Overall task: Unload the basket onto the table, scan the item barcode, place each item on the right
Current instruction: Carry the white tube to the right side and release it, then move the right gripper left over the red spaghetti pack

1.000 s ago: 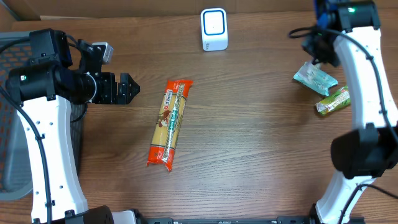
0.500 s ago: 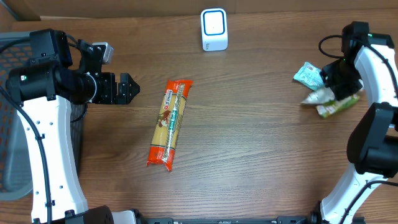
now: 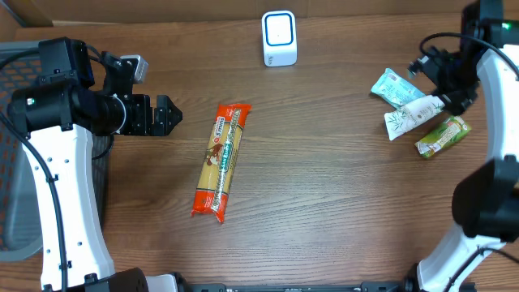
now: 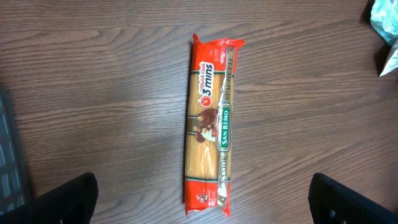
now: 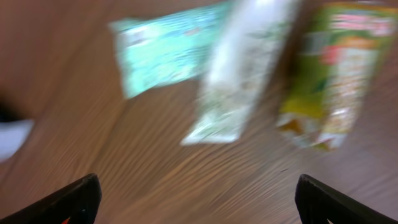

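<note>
We see a mock shop checkout: a white scanner (image 3: pixel 279 38) at the desk's (image 3: pixel 324 211) far edge, a spaghetti packet (image 3: pixel 222 161), and a mesh basket (image 3: pixel 15 211) at the left edge.

Readable print is found only on the spaghetti pack (image 4: pixel 210 124), mid-table, and is clearest in the left wrist view.
- "Quick Cook 3 mins" is printed in white near its far end.
- "SAN REMO" is set on a green label at mid-length.
- "SPAGHETTI" is run lengthwise along the right strip and is only partly legible.

Print on the teal packet (image 3: pixel 394 88), white tube (image 3: pixel 413 116) and green packet (image 3: pixel 443 136) at the far right is too blurred to be read.
</note>
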{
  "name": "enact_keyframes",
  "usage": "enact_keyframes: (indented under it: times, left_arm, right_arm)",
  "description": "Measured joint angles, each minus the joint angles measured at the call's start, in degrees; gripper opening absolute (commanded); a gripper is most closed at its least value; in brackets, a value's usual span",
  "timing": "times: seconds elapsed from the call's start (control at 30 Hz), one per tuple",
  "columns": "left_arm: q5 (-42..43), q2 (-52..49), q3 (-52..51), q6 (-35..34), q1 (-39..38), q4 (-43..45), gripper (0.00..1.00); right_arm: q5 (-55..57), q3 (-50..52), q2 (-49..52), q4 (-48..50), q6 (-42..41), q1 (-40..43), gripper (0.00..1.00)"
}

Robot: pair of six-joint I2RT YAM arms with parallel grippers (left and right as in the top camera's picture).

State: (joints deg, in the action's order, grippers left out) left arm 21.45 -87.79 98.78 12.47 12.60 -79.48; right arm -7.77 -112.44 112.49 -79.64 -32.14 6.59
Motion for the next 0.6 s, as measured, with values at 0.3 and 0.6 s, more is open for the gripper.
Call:
enact_keyframes:
  times: [0.3, 0.6]
  left_arm:
    - [0.0, 0.0, 0.0, 0.0, 0.0, 0.0, 1.0]
    - [0.0, 0.0, 0.0, 0.0, 0.0, 0.0, 1.0]
  right_arm:
    - [-7.3, 3.2, -2.2, 8.9, 3.8, -22.6, 1.0]
    - [-3.4, 10.7, 5.3, 27.6, 1.1, -45.4, 1.0]
